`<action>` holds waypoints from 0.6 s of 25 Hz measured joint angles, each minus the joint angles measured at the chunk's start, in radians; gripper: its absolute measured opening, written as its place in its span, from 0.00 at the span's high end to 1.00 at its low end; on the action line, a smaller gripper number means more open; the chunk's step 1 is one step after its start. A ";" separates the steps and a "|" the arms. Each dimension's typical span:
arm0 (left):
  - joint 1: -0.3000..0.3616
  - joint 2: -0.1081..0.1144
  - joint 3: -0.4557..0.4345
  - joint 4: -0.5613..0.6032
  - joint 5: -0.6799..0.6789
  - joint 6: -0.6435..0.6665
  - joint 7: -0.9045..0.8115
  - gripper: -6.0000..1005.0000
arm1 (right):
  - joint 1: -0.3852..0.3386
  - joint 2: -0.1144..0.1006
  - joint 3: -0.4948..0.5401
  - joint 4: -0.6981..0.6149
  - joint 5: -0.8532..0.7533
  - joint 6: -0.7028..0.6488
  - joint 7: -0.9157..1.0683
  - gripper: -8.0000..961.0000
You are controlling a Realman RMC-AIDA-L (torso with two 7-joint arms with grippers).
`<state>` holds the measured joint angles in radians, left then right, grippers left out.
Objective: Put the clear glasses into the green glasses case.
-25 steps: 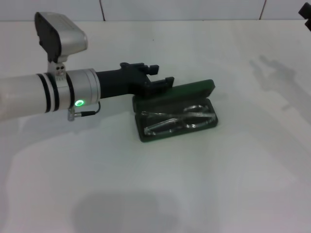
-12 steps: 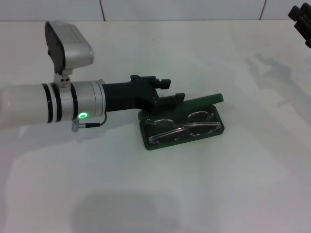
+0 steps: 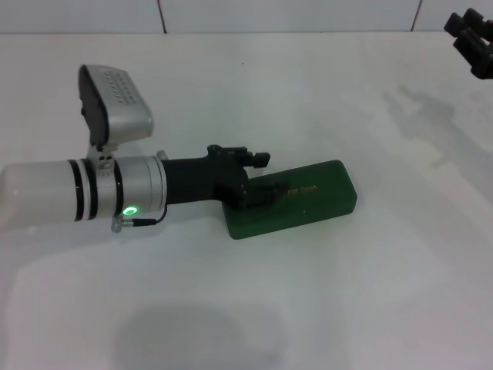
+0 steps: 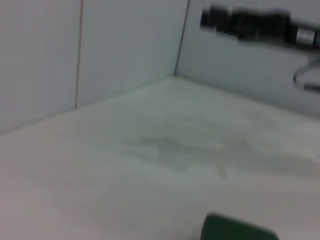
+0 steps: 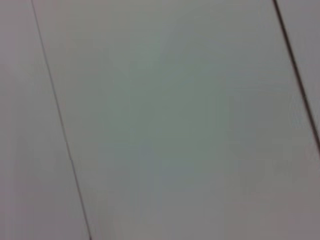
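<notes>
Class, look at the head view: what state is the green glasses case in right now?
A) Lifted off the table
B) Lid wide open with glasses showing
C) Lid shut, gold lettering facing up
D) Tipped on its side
C: the green glasses case lies flat on the table, lid down, with the left gripper on its near end.

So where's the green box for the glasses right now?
In the head view, the green glasses case lies shut on the white table, near the middle, with the left end effector on its lid's left end.

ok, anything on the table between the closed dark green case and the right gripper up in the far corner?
Nothing: head view shows bare white table between the dark green rectangular hard case and right gripper.
</notes>
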<state>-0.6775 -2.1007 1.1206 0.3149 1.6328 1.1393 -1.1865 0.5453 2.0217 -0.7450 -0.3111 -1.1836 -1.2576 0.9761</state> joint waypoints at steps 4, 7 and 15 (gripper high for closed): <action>0.046 0.008 -0.003 0.004 -0.157 0.135 0.107 0.41 | 0.007 0.000 -0.071 -0.006 0.000 -0.007 0.000 0.69; 0.104 0.015 -0.005 0.016 -0.288 0.275 0.179 0.41 | 0.020 -0.006 -0.187 -0.025 0.000 -0.020 0.000 0.69; 0.259 0.041 -0.003 0.166 -0.325 0.410 0.185 0.31 | 0.030 -0.015 -0.549 -0.180 -0.067 -0.078 0.034 0.66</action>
<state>-0.4187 -2.0598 1.1178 0.4805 1.3082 1.5493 -1.0011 0.5751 2.0063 -1.2939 -0.4911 -1.2508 -1.3356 1.0102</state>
